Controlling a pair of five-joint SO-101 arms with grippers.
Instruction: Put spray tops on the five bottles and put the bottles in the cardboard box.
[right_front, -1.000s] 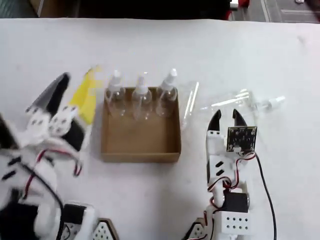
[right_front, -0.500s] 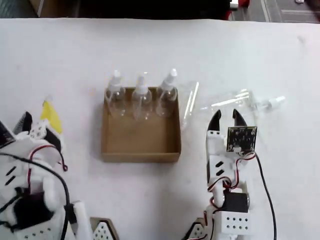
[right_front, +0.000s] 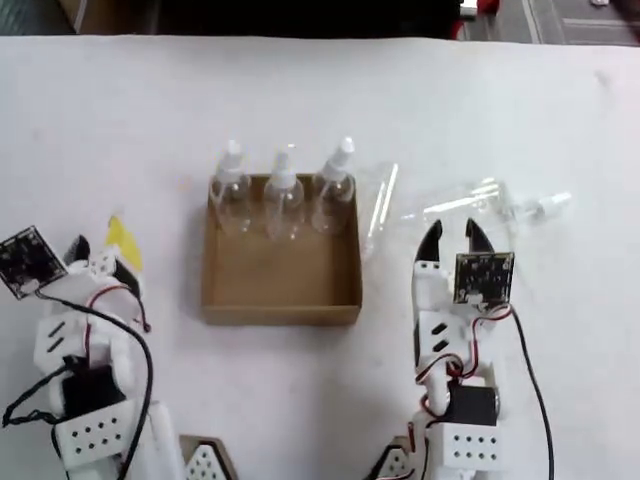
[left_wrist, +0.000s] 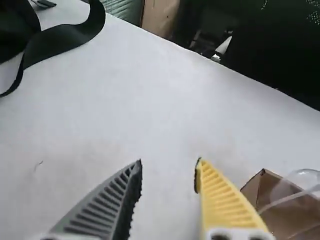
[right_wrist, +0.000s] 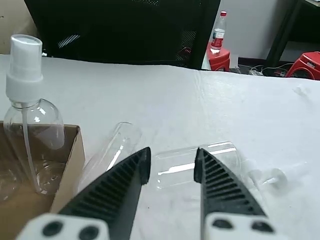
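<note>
Bottles in the box: three clear ones, left bottle (right_front: 231, 205), middle bottle (right_front: 283, 207) and right bottle (right_front: 335, 198), stand upright in a row along the far wall of the cardboard box (right_front: 282, 302), each with a white spray top on.
Box: it sits mid-table between your two arms, and its brown floor shows on the near side of the row.
Fourth bottle (right_front: 377, 212): it's lying on its side on the white table (right_front: 320, 90), just beside the box's right wall. You can't tell from these views whether it has a top.
Fifth bottle (right_front: 465, 205): also lying down, further right, with a white spray top (right_front: 545, 205) at the end pointing away from the box. Can't say if it's screwed on.
Right gripper (right_front: 453, 232): low over the table on the near side of the fifth bottle, jaws spread and holding nothing. In your right wrist view the black fingertips (right_wrist: 142, 162) frame that bottle without touching it.
Left gripper (right_front: 100, 243): off to the left of the box, apart from it. It has one yellow finger (left_wrist: 220, 200) and one grey finger (left_wrist: 117, 195); the jaws are parted with only tabletop between them.
Left wrist view: a box corner and a bit of clear bottle sit beyond the yellow finger.
</note>
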